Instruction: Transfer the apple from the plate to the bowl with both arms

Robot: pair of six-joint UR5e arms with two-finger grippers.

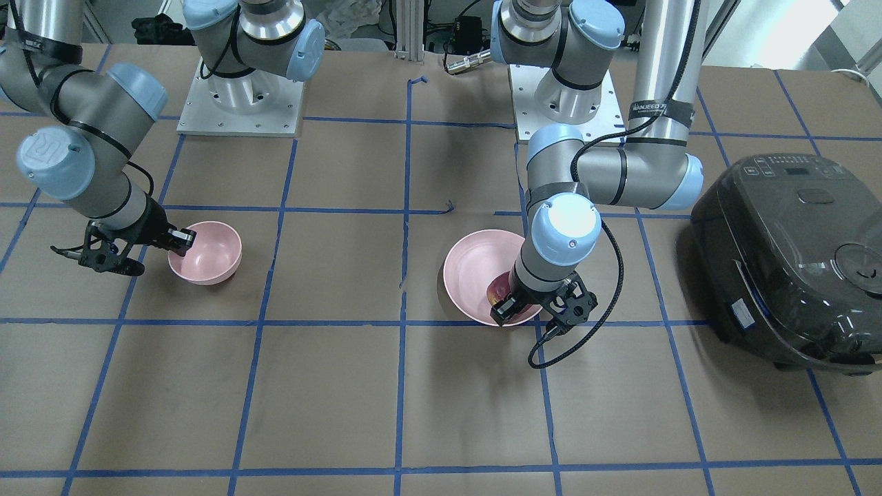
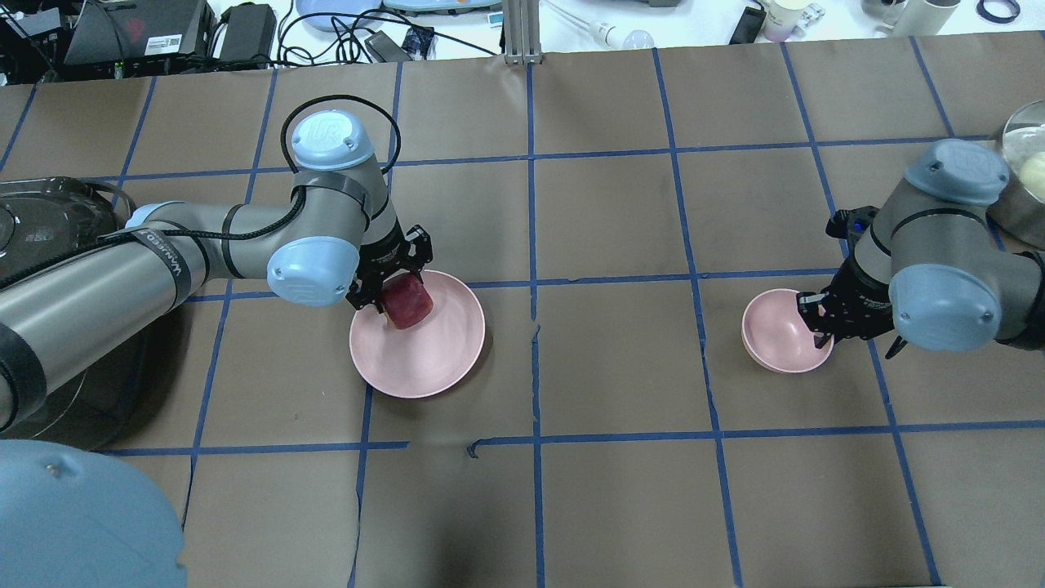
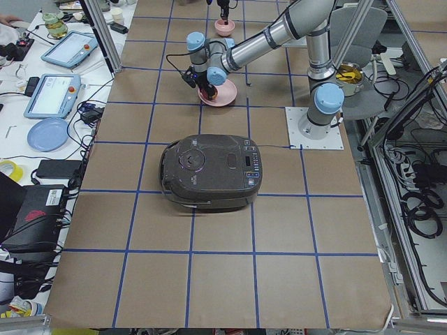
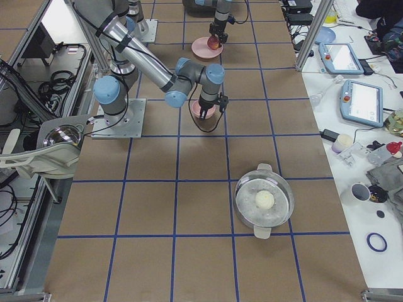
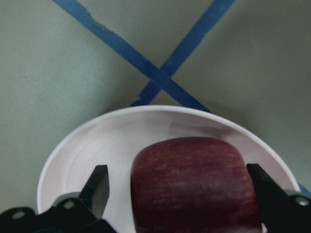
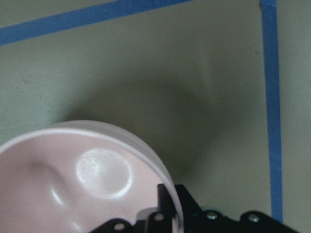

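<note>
The dark red apple [image 2: 408, 302] lies on the back left part of the wide pink plate [image 2: 424, 363]. My left gripper [image 2: 398, 299] reaches down over it, open, with one finger on each side. In the left wrist view the apple [image 5: 189, 184] fills the space between the fingers [image 5: 99, 187]; there is a small gap on its left, and the plate's rim [image 5: 87, 141] curves behind it. The small deep pink bowl [image 2: 775, 331] stands empty to the right. My right gripper [image 2: 816, 322] is shut on the bowl's rim [image 6: 167, 194].
A dark rice cooker [image 1: 792, 255] stands on the robot's left, close to the left arm. A steel pot with a glass lid [image 4: 264, 200] stands at the right end of the table. Blue tape lines grid the brown table [image 2: 612, 367].
</note>
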